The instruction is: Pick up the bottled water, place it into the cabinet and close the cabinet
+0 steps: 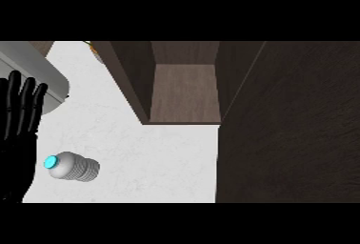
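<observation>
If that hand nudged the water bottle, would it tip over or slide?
The bottled water seems to stand upright, cap towards the camera, so a high push might topple it. Once down, its round ribbed body would probably roll. The ribs may help the left hand keep hold.

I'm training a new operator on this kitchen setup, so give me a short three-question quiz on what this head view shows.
1. True or false: the bottled water is already inside the cabinet.
2. Multiple choice: what colour is the bottle's cap? A) red B) cyan C) yellow
3. Fill in: the only hand in view is the robot's ____ hand, fingers straight at the view's left edge.

Key:
1. False: it stands on the white counter, apart from the open cabinet.
2. B
3. left
</observation>
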Action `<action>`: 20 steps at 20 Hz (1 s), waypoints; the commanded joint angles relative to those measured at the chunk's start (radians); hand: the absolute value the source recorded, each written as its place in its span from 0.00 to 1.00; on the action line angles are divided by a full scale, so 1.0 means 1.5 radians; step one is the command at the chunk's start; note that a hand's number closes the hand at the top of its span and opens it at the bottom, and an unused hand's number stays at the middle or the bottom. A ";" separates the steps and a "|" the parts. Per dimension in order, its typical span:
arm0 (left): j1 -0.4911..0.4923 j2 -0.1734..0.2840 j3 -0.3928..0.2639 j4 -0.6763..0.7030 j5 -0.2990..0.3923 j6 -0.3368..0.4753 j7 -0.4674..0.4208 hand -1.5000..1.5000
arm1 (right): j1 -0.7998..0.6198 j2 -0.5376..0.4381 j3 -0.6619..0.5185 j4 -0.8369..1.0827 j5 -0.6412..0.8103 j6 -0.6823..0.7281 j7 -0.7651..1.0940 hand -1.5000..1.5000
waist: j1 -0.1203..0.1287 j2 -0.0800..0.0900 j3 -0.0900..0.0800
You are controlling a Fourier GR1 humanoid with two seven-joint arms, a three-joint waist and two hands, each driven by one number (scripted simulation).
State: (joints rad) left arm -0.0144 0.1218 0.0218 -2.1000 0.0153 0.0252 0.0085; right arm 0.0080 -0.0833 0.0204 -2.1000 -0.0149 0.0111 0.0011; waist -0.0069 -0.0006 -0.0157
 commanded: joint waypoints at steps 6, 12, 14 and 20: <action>0.078 -0.023 0.190 -0.002 -0.017 0.134 -0.003 0.00 | 0.103 0.018 0.010 -0.096 0.011 -0.017 0.013 0.00 | 0.006 -0.004 0.010; 0.109 -0.069 0.188 -0.091 0.063 0.185 0.160 0.00 | 0.212 -0.018 0.107 -0.201 -0.089 0.098 0.076 0.00 | 0.003 -0.003 0.011; 0.130 -0.080 0.148 -0.124 0.020 0.211 0.159 0.00 | 0.291 -0.014 0.150 -0.285 -0.074 0.098 0.093 0.00 | -0.001 -0.003 0.011; 0.224 -0.081 0.089 -0.204 -0.050 0.227 0.236 0.00 | 0.337 -0.022 0.146 -0.283 -0.082 0.122 0.066 0.00 | 0.002 -0.002 0.011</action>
State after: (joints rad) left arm 0.2362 0.0056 0.1967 -2.3274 -0.0021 0.3601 0.2951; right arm 0.4382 -0.1081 0.2227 -2.4436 -0.1231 0.1796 0.0822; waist -0.0050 -0.0041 0.0003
